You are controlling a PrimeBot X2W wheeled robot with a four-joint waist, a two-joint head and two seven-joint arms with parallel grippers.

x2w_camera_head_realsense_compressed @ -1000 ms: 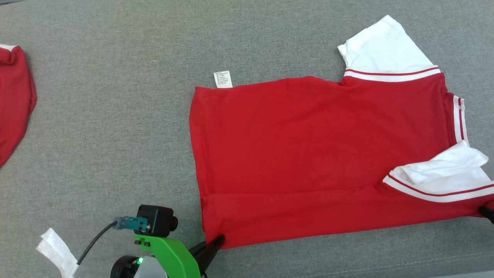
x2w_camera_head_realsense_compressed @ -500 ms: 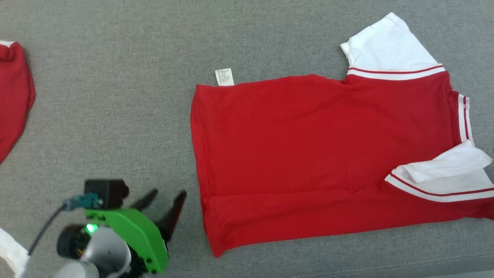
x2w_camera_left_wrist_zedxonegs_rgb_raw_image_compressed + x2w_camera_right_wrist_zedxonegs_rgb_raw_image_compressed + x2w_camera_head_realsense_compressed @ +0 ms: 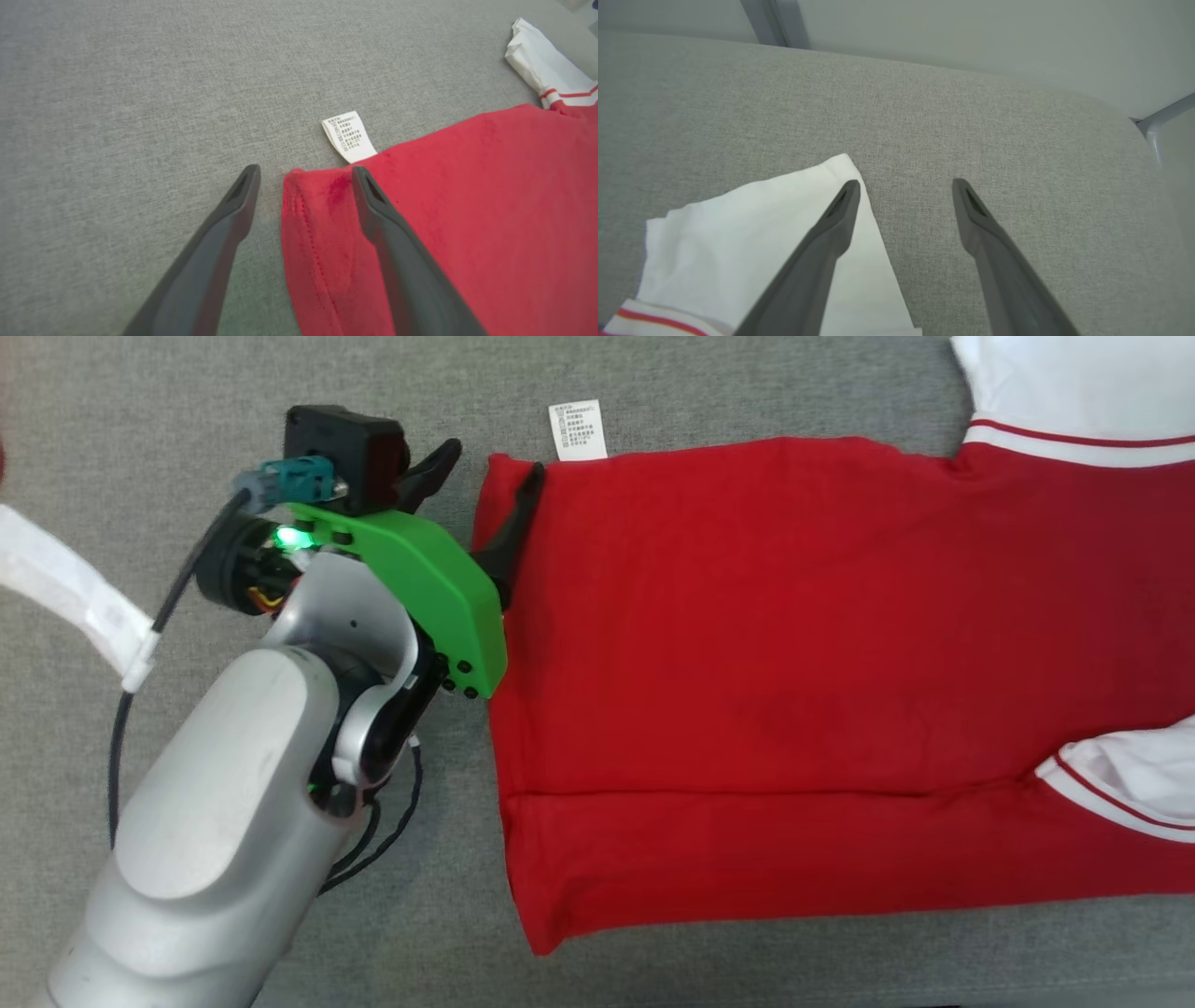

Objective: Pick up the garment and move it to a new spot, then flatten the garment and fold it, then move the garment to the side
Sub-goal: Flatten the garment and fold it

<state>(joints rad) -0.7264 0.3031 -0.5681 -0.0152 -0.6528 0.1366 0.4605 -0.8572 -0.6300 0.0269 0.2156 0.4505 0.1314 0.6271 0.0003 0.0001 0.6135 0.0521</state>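
Left gripper (image 3: pixel 495 460) has let go of the hem corner at lower centre and swung to the upper left of the frame; cam shifted too. Its jaws are wide apart, straddling the far hem corner of the red garment (image 3: pixel 794 663) by the white label (image 3: pixel 577 429). Right gripper (image 3: pixel 904 183), also apart, is over the white sleeve (image 3: pixel 752 233). Garment lies flat, centre to right. Prob. next pinch starts a fold.
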